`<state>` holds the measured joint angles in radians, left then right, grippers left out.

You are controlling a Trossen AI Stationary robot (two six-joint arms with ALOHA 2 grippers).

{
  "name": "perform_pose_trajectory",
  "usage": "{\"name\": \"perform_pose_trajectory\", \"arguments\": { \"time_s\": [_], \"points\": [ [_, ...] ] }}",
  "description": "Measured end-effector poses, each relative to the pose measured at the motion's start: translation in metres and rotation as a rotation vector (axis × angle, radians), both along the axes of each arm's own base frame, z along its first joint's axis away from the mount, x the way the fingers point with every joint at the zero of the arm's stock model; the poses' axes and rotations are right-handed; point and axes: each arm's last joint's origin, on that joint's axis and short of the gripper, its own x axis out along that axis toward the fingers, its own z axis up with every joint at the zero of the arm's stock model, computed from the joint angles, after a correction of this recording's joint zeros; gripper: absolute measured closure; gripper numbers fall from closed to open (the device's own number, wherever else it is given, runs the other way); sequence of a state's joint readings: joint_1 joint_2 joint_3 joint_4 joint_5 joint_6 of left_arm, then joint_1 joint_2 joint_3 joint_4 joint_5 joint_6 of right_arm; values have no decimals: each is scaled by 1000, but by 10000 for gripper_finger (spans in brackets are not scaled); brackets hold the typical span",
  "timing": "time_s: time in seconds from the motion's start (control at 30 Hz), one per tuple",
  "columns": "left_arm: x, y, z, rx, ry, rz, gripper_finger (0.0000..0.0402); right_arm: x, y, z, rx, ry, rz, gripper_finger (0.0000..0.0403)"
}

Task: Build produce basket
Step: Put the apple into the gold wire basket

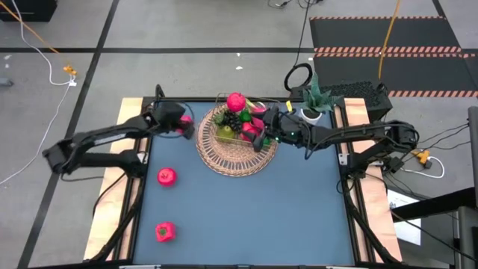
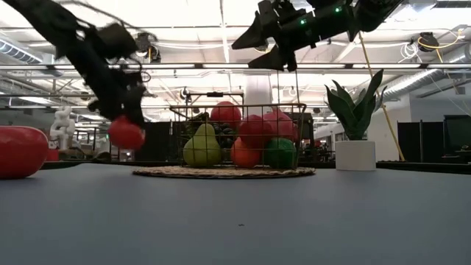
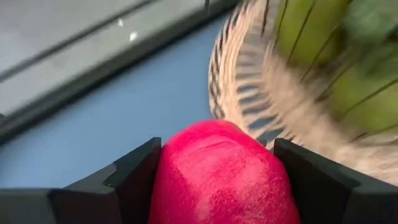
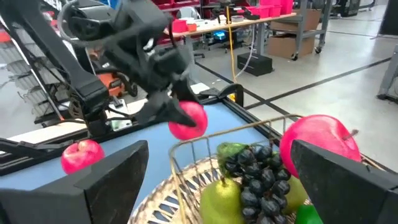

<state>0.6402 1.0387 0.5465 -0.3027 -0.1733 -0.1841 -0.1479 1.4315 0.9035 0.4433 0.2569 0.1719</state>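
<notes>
Two arms at work: the left gripper (image 1: 181, 123) hangs just beside the left rim of the basket (image 1: 224, 161); the right gripper (image 1: 263, 128) hangs over the basket's right half.
Left jaws: pinching a pink-red round fruit (image 3: 219, 174), one dark finger on each side of it.
Held fruit position: clear of the table (image 1: 246, 217), level with the middle of the wire frame (image 2: 237, 136) in the low view, outside the frame.
Step in hand, as judged: carry the held fruit over the frame and set it among the produce.
Method 1: raise the fruit above the frame's top wire before moving right; at this height it would probably strike the wire.
Method 2: release low over a gap in the pile, since a round fruit is likely to roll off a heap.
Method 3: keep the left arm to the frame's left side, because the right gripper sits above the same basket.
Right jaws: spread wide, holding nothing.
Loose fruit on the table: two, both pink-red, one at the left middle (image 1: 166, 176) and one nearer the front edge (image 1: 164, 232).
Fruit in the grip: one.
Fruit in the basket: several; the pear (image 2: 202, 147), grapes (image 4: 255, 171) and red and green pieces overlap, so an exact count cannot be told.
Baskets: one.
Potted plant (image 1: 314, 101): one, at the right rear of the table, not part of the load.
</notes>
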Motion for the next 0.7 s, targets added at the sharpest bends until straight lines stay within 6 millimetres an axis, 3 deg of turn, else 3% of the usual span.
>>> {"name": "perform_pose_trajectory", "arguments": {
  "time_s": [0.2,0.4,0.7],
  "points": [
    [-8,-33,46,107,-303,-174,108,5,12,1,21,-55,54,14],
    [-6,-66,84,185,-650,-478,100,20,25,-3,-6,-164,270,14],
    [18,-102,105,252,-894,-744,104,42,49,-22,-291,-266,394,14]
  ]
}}
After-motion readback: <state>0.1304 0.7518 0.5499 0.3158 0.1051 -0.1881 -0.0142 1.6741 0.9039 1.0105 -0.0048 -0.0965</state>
